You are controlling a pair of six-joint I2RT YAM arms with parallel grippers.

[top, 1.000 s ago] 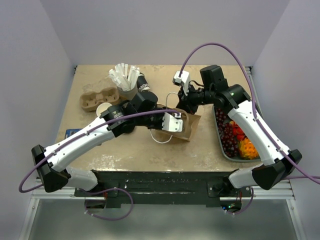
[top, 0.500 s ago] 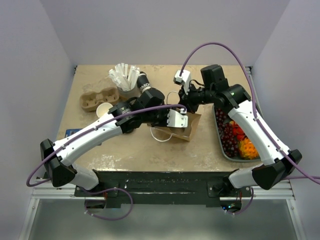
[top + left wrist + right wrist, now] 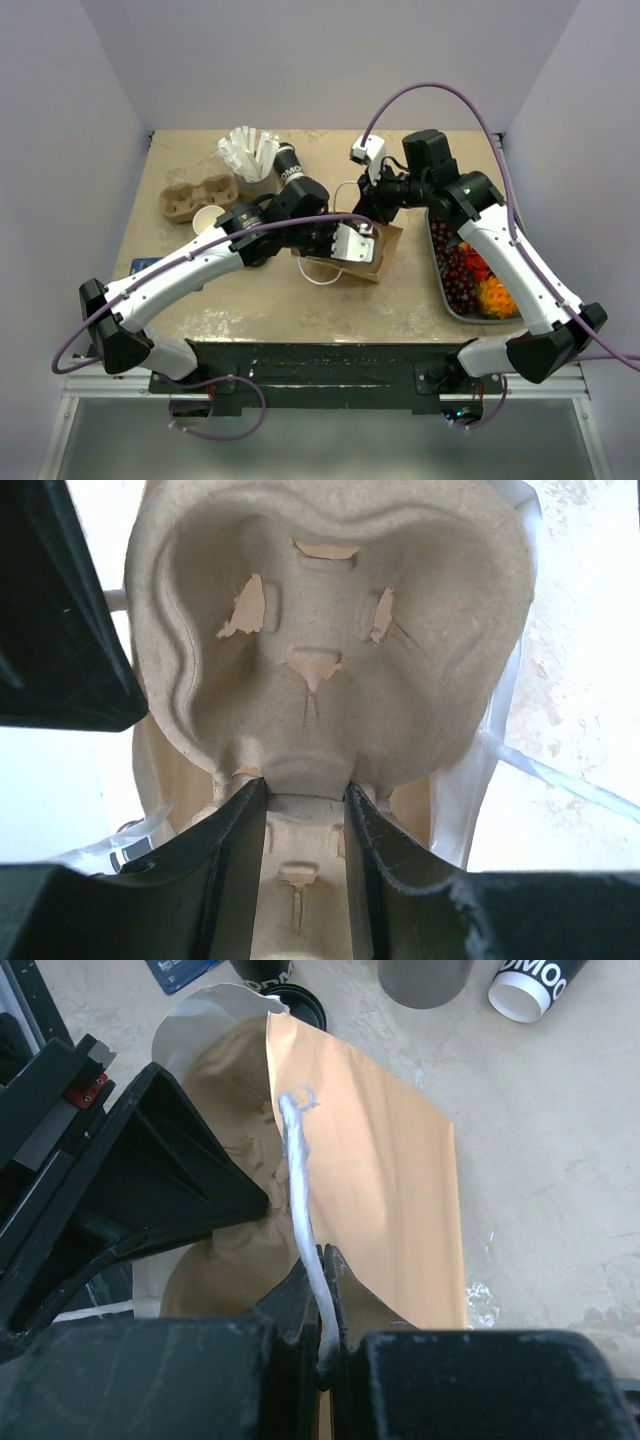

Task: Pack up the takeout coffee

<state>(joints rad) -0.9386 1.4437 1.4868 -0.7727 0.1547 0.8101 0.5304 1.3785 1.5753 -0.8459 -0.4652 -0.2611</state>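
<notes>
My left gripper [image 3: 305,792] is shut on the middle ridge of a grey pulp cup carrier [image 3: 330,630] and holds it in the mouth of the brown paper bag [image 3: 385,256]. In the top view the left gripper [image 3: 360,240] is at the bag's opening. My right gripper [image 3: 322,1260] is shut on the bag's white string handle [image 3: 300,1190] and holds the bag [image 3: 390,1180] open; it also shows in the top view [image 3: 364,212]. A dark cup with white print [image 3: 262,970] is cut off at the top edge, so its top is hidden. The left arm hides it in the top view.
A second pulp carrier [image 3: 197,197], a grey cup of white sticks [image 3: 250,158] and a lying stack of dark cups [image 3: 290,172] are at the back left. A loose black lid [image 3: 303,1005] lies left of the bag. A fruit tray [image 3: 436,275] is at the right.
My left arm has shifted only slightly, keeping the carrier to the bag's mouth. My right gripper has kept hold of the handle, almost still.
</notes>
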